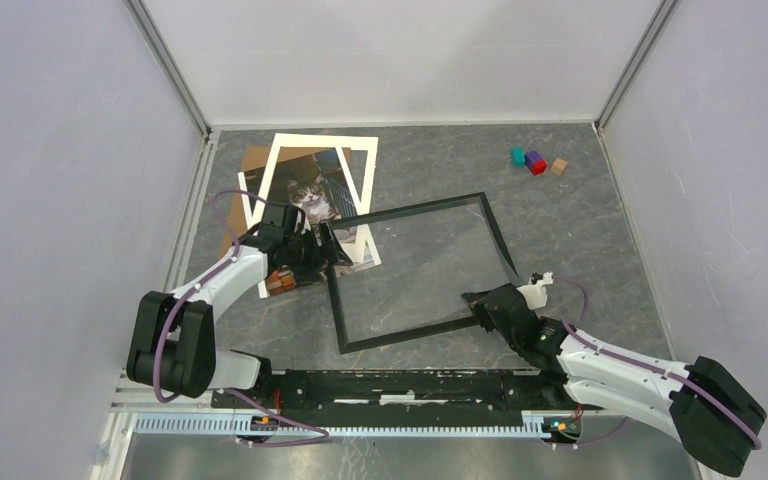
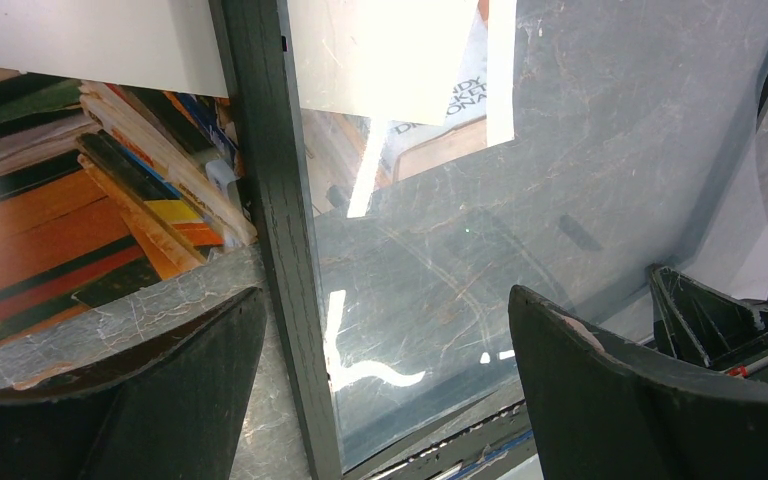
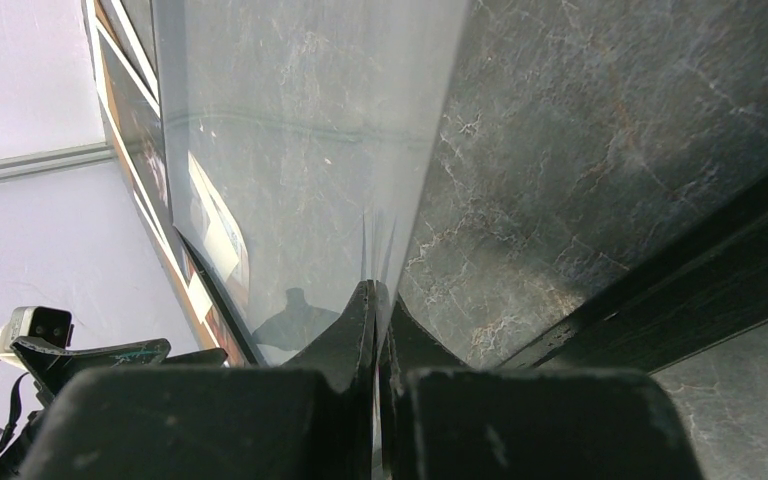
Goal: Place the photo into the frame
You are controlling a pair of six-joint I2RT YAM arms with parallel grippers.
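Frame [image 1: 410, 334] lay tilted mid-table, left rail overlapping mat [image 1: 325, 143] and photo [image 1: 305, 195]. Photo sat under the mat, far left, mostly outside the frame. Right gripper [image 3: 378, 300] was clamped on clear sheet [image 3: 290, 150] by the frame's near right corner. Left gripper [image 2: 385, 305] had jaws wide apart, one either side of the left rail.

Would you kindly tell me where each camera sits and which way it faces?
Top external: fixed high behind both arms, looking down on them, the frame and the photo.
Left wrist: on that wrist, looking down through the open left gripper at the frame's bar.
Right wrist: on that wrist, looking along the clear sheet pinched in the right gripper.
Shared by all: the frame.
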